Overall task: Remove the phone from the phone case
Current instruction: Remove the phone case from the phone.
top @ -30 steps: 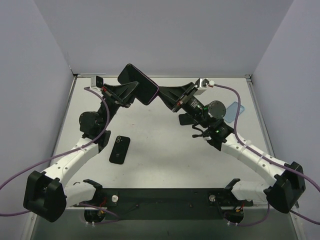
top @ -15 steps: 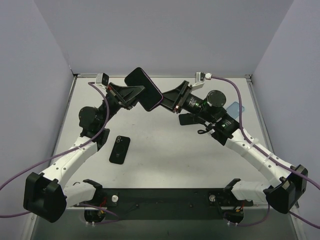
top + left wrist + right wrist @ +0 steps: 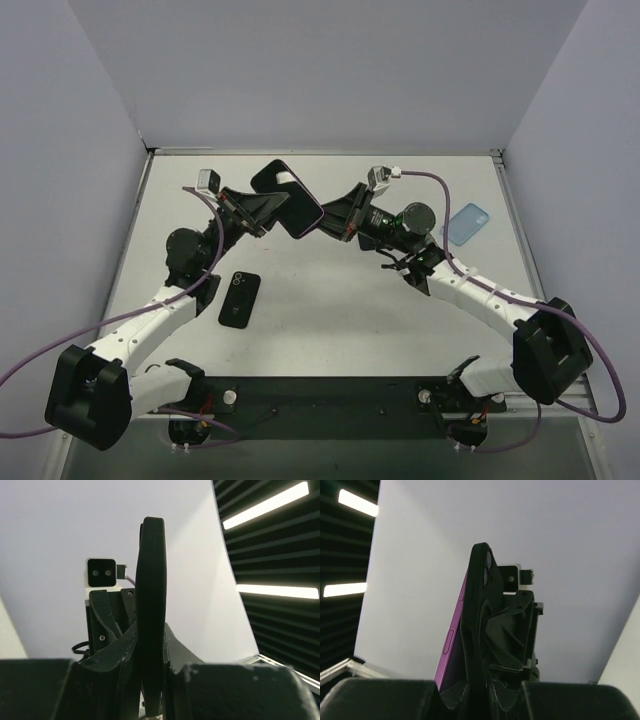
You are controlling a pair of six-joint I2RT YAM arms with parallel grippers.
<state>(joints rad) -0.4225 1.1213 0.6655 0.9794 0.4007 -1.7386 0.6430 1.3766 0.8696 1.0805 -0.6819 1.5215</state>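
Overhead and wrist views, extraction step. The phone [image 3: 451, 645], purple, sits in a black case [image 3: 288, 192] held in the air above the table [image 3: 330, 300], between the two arms and tilted, touching nothing but the fingers; the left gripper [image 3: 270, 205] is clamped narrowly on one end of the case, seen edge-on between its fingers in the left wrist view; the right gripper [image 3: 337, 215] is closed tight on the opposite end.

In the right wrist view the phone's purple side, with its buttons, shows along one flank of the black shell; whether it has begun to lift free cannot be told.

Judged stage: lifting and two-handed grasping are done, separation is not yet done.

The next move probably calls for one gripper to anchor the shell alone while the other bends or peels a corner back, so that the phone can slide out; a grip that pinches phone and shell together would block this, so one hand may need to regrasp; with the load in mid-air, any loosening risks a drop.

A black item [image 3: 239, 298], phone or case, lies flat near the left arm; a blue case [image 3: 468, 222] lies well apart at the right.
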